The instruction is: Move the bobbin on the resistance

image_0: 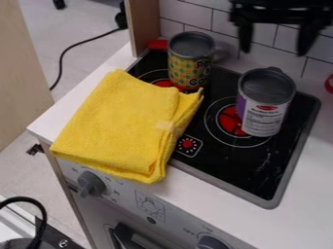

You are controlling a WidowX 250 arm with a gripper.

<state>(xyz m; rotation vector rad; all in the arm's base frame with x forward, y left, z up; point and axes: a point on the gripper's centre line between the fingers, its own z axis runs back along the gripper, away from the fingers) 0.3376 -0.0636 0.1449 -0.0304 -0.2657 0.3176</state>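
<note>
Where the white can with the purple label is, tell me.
In the camera view, the white can stands right of centre, partly covering the right burner, with the patterned container to its left.

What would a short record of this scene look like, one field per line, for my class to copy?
Gripper: upper right of the view, jaws apart, empty
Can: upright, purple-and-white label, partly over a red burner
Mug: upright, patterned, at the stovetop's far side
Cloth: yellow, folded, partly on the stovetop, partly on the white counter
</note>
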